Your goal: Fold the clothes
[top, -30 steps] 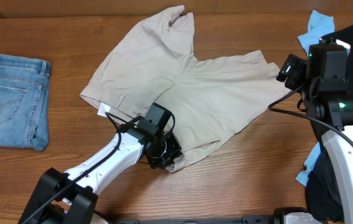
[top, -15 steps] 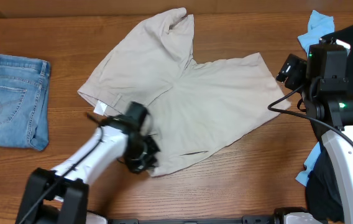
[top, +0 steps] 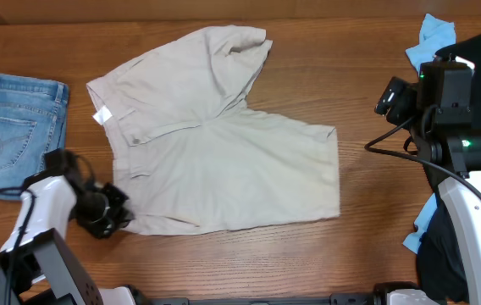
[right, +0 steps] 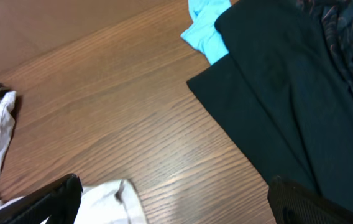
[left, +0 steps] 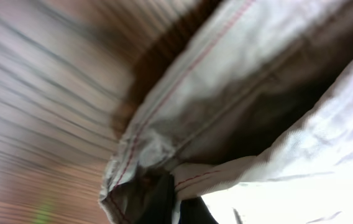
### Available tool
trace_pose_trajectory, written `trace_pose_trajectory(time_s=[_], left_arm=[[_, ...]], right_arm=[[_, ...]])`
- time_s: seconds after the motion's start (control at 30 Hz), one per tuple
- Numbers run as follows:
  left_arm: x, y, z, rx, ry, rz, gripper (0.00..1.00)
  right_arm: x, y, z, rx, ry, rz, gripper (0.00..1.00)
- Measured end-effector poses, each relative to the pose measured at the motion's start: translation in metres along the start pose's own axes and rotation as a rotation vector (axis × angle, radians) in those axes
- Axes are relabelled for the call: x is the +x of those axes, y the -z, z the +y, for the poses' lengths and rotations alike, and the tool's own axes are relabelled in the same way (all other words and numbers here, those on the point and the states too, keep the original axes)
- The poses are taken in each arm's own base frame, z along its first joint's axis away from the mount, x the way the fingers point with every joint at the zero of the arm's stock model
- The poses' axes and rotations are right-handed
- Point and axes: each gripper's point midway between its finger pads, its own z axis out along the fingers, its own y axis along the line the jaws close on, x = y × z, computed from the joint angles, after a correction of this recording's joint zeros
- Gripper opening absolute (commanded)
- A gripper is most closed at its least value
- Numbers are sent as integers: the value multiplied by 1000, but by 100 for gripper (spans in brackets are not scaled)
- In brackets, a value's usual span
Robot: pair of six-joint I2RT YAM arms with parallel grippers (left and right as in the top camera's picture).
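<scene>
Low over the counter (top: 367, 254), stretching sideways with left pincer (top: 113, 213) clamping the khaki shorts (top: 223, 169) hem; hovering beside black garment (right: 288, 81), right pincer (right: 176, 202) gaping, empty.

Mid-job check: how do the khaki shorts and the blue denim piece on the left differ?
The khaki shorts are pale beige; the denim piece is faded blue. The khaki shorts lie spread open mid-table; the denim piece sits folded compactly at the left edge. The left gripper grips the khaki shorts' lower-left corner; nothing touches the denim piece. Both lie on the wooden table.
</scene>
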Motion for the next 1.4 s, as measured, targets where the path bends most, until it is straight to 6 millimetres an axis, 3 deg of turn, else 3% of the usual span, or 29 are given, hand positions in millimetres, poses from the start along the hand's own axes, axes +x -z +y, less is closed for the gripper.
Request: trace_pose_trajectory(time_s=[0.2, 0.37, 0.47, 0.53, 0.63, 0.83, 1.03, 1.23, 1.33, 1.4], left_arm=[[-26, 19, 17, 34, 33, -58, 14], [-32, 35, 13, 37, 2, -72, 21], [-37, 48, 7, 42, -17, -86, 27], [-43, 58, 1, 53, -27, -105, 29], [-49, 75, -10, 91, -53, -151, 41], [-44, 104, -55, 204, -228, -274, 40], [-12, 90, -116, 226, -499, -273, 43], [21, 58, -182, 246, -770, -285, 50], [36, 33, -200, 216, -860, -270, 51], [44, 14, -203, 168, -897, -245, 51]], right_arm=[[12, 0, 4, -31, 11, 55, 100], [24, -5, 16, -89, 28, 118, 100], [36, -18, 22, -102, 49, 178, 100], [44, -28, 29, -128, 76, 220, 100], [54, -38, 43, -193, 127, 272, 100], [66, -50, 54, -246, 162, 323, 100], [72, -52, 58, -271, 184, 350, 100], [73, -50, 60, -290, 196, 353, 100], [73, -50, 60, -291, 199, 354, 100], [73, -50, 60, -290, 200, 356, 100]])
